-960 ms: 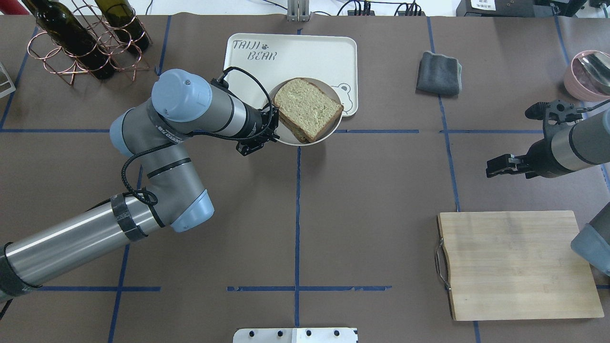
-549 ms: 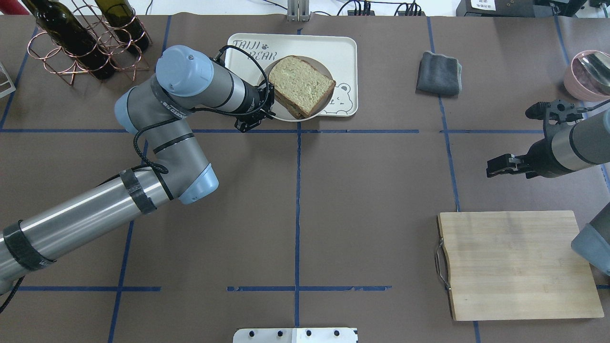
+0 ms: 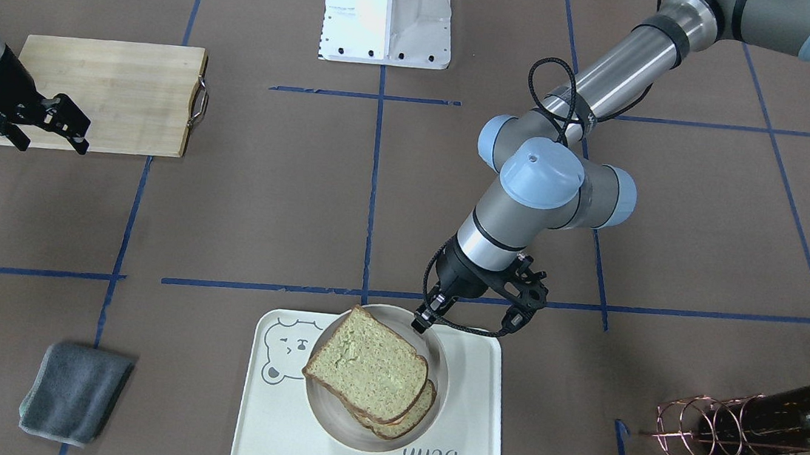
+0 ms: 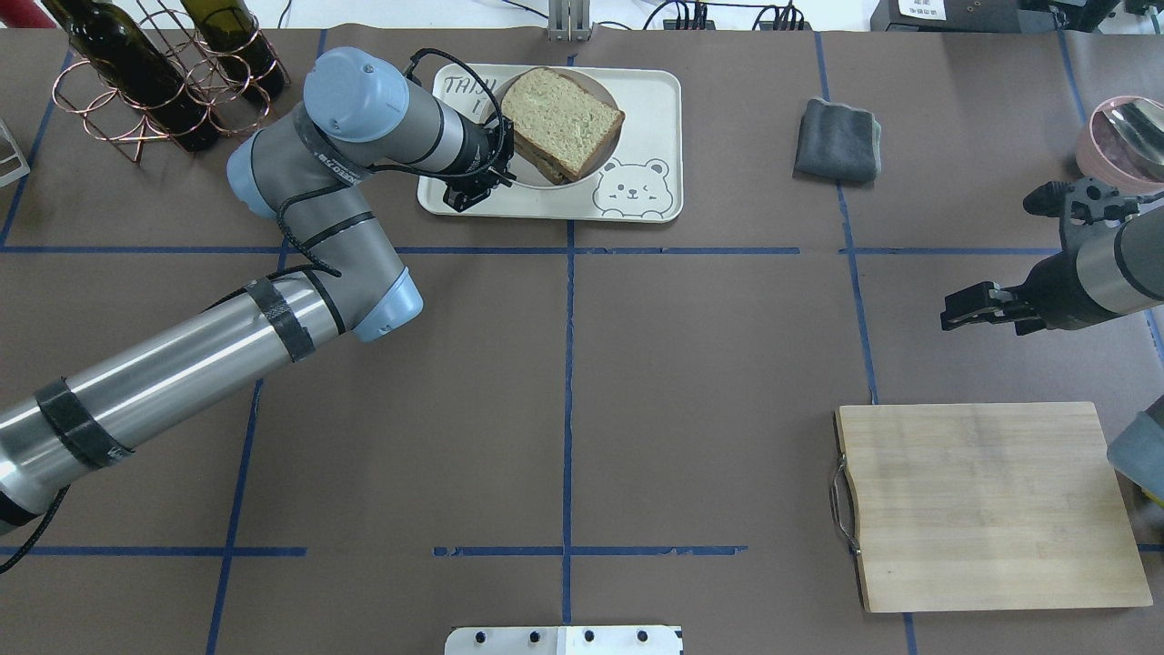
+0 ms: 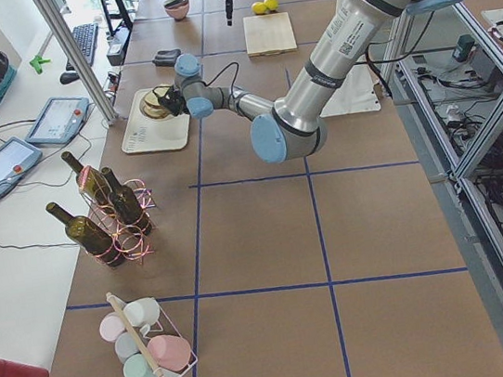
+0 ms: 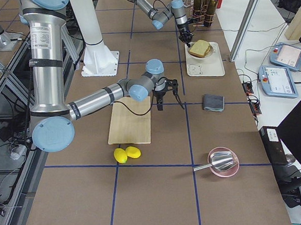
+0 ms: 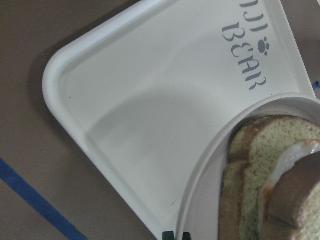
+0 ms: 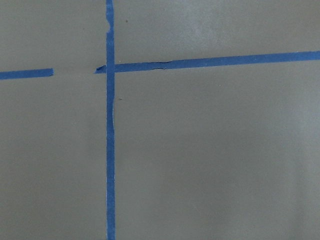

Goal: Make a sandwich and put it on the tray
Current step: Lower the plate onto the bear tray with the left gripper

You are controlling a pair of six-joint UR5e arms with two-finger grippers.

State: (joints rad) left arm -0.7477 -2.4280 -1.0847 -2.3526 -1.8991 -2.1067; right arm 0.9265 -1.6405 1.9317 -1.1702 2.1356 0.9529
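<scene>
The sandwich [image 4: 562, 123], two greenish-tan slices with white egg showing between them in the left wrist view [image 7: 287, 160], lies on a round white plate [image 4: 536, 178]. The plate is over the middle of the cream tray [image 4: 641, 100] with the bear drawing. My left gripper [image 4: 502, 153] is shut on the plate's left rim, also seen in the front view [image 3: 422, 323]. I cannot tell if the plate rests on the tray or hangs just above it. My right gripper [image 4: 950, 318] is open and empty above bare table, far to the right.
A wooden cutting board [image 4: 987, 505] lies near right. A grey cloth [image 4: 838, 139] lies right of the tray. A copper rack with wine bottles [image 4: 155, 82] stands far left, close to my left elbow. A pink bowl with a metal scoop [image 4: 1123, 141] sits far right.
My left arm has carried the plate with the sandwich away from me, from the tray's near edge to over its middle. The right gripper has shifted slightly right.
</scene>
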